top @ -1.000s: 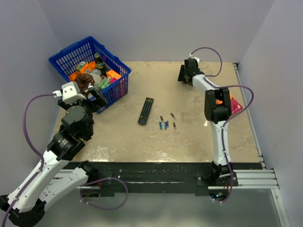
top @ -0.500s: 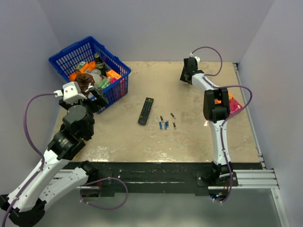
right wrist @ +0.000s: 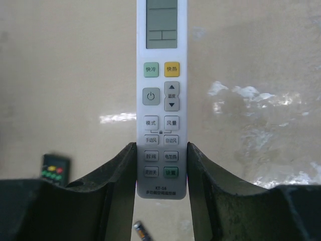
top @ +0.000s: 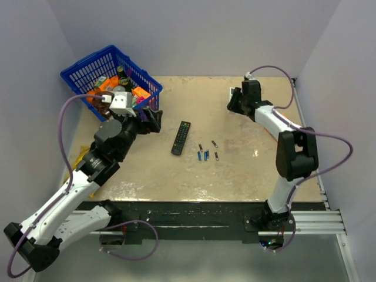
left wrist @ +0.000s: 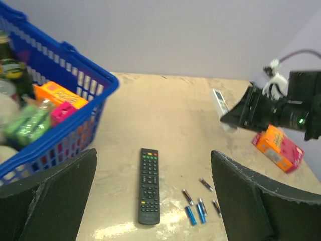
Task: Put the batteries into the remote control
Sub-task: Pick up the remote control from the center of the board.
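Observation:
The white remote control is face up between my right gripper's fingers, which are shut on its lower end above the table. In the top view that gripper is at the far right of the table, with a bit of the white remote showing. It also shows in the left wrist view. The batteries lie loose mid-table, two blue and the others dark; one shows under the remote. My left gripper is open and empty, above the table left of them.
A long black remote lies just left of the batteries. A blue basket full of items stands at the far left. An orange and pink box lies at the right edge.
My left arm has swung right, from beside the basket to over the table near the black remote. My right arm's elbow has swung right and its gripper has risen.

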`<state>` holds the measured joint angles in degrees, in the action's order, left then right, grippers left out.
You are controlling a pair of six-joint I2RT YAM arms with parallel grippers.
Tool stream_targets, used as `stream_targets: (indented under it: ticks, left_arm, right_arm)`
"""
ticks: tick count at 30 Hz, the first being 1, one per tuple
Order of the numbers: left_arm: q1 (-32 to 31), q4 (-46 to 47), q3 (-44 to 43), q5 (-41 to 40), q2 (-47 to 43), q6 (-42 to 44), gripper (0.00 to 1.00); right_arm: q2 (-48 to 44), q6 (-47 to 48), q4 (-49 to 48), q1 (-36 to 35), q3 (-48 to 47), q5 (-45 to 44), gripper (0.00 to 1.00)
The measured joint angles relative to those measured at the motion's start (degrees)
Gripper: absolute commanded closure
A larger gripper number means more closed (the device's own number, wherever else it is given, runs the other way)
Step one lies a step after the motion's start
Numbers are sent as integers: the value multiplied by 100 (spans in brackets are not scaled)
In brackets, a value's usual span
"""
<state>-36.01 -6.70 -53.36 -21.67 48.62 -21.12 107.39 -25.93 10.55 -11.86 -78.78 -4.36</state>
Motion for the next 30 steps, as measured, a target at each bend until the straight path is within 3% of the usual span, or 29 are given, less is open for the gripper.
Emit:
stream_targets:
  ticks: [8, 14, 22, 30]
  left_arm:
    - [0, 636, 2, 1095, 787, -96, 0]
    - [39, 1510, 15, 1471, 918, -522, 0]
    - [822, 3462, 573, 2809, 1408, -2059, 0]
    - [887, 5202, 833, 3991, 2037, -3200, 0]
  right_arm:
    - [-2118, -621, -1373, -66, 1650, 1827, 89]
    - [-3169, -1410, -2739, -243, 2566, 3097, 90]
    - [-3460, -2514, -4527, -680, 2865, 4192, 90]
    - [-3331, -3126, -5554, -1220, 2964, 4660, 91]
